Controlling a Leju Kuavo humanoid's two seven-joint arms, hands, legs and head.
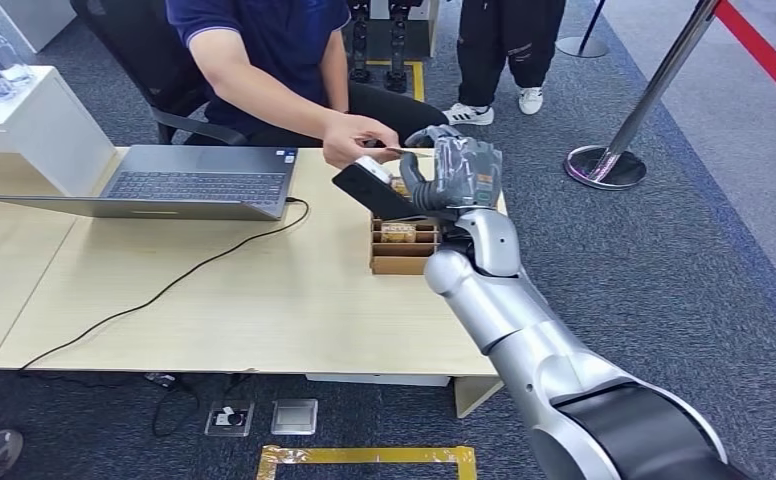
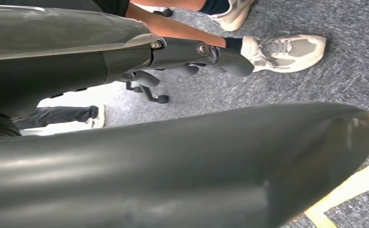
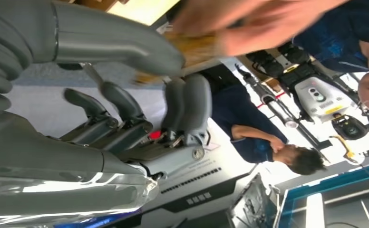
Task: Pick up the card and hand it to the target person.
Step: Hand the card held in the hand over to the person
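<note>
A thin tan card (image 1: 409,151) is held edge-on in the air above the tabletop (image 1: 264,290), between the right robot hand (image 1: 454,172) and a seated person's hand (image 1: 354,137). In the right wrist view the robot hand's thumb (image 3: 121,45) and fingers (image 3: 189,102) stand apart while the person's blurred fingers close on the card's far end. The card looks light, flat and fairly stiff, probably slick on its faces, so it is best taken by a pinch across one short edge, leaving the other end free for the receiver. Just below the exchange stands a small wooden divided box (image 1: 402,245) with more cards in its slots. A grey laptop (image 1: 179,185) sits open further along the tabletop, its black cable (image 1: 164,290) trailing off. The left robot hand (image 2: 192,52) hangs beside the robot above the carpet; whether it is clenched I cannot tell.
</note>
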